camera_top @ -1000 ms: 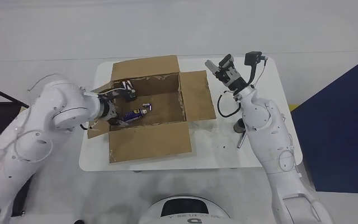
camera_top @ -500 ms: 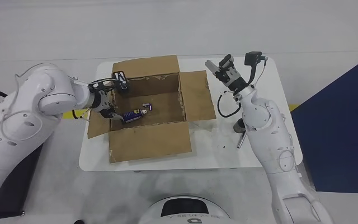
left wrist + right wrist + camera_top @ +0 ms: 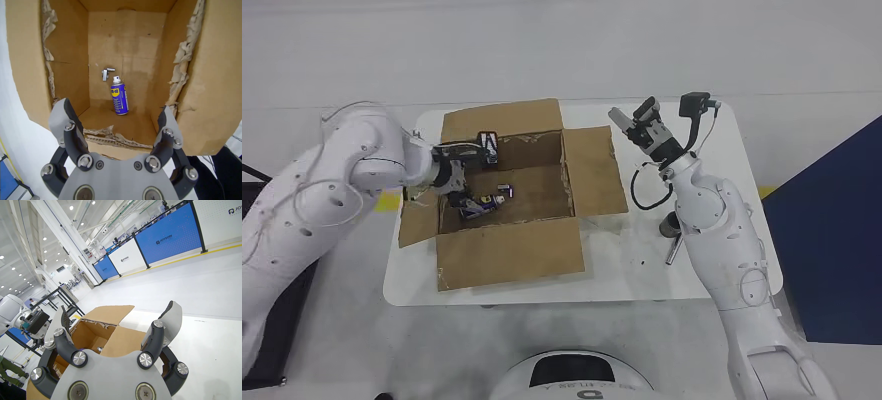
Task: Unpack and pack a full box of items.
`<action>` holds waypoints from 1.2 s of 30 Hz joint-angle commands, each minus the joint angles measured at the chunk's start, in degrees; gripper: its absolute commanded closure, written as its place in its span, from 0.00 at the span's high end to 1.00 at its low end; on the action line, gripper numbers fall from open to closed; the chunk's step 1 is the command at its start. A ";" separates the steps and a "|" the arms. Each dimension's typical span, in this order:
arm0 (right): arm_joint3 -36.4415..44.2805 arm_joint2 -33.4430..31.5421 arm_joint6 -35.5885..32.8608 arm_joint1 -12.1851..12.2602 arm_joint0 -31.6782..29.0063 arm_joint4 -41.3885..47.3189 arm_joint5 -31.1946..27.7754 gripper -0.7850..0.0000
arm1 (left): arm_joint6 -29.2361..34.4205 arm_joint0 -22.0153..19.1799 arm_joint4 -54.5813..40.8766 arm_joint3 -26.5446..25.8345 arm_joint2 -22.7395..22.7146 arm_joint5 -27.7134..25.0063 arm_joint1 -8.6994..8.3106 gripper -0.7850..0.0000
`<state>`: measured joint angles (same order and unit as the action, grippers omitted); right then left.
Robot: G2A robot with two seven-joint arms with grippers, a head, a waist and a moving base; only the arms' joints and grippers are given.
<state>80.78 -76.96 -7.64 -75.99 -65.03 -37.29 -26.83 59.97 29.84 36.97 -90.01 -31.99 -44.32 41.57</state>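
An open cardboard box point(image 3: 594, 170) stands on the white table point(image 3: 642, 270). Inside it a blue spray can point(image 3: 482, 205) lies on the floor of the box, with a small metal part point(image 3: 505, 189) just past its nozzle. My left gripper point(image 3: 460, 190) hangs open over the box's left end, above the can. In the left wrist view the spray can point(image 3: 119, 98) and the metal part point(image 3: 106, 73) lie below the open left gripper point(image 3: 115, 106), which holds nothing. My right gripper point(image 3: 632, 115) is open and empty, raised beyond the box's right flap.
A slim metal rod-like tool point(image 3: 672, 242) lies on the table to the right of the box, near a black cable point(image 3: 640, 190). The box's front flap point(image 3: 512, 255) lies folded out flat. Torn cardboard edges point(image 3: 181, 62) line the box walls.
My left arm has swung round and its gripper has shifted from the box's left flap to the right, over the inside of the box. The right arm has kept still.
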 commanded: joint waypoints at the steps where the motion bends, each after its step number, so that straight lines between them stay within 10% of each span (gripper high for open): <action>1: 0.00 0.00 0.00 0.00 0.00 0.00 0.00 1.00 | -0.09 -2.51 0.31 3.35 4.40 -0.09 1.84 1.00; 17: 0.00 0.00 0.00 0.00 0.00 0.00 0.00 1.00 | -2.57 -9.41 -1.17 26.34 19.80 -2.56 15.98 1.00; 36: 0.00 0.00 0.00 0.00 0.00 0.00 0.00 1.00 | -5.55 -9.07 3.15 41.83 22.25 -5.55 25.35 1.00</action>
<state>80.78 -76.96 -7.64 -75.99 -65.03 -37.29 -26.83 54.80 20.70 39.79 -49.03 -9.74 -49.51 66.43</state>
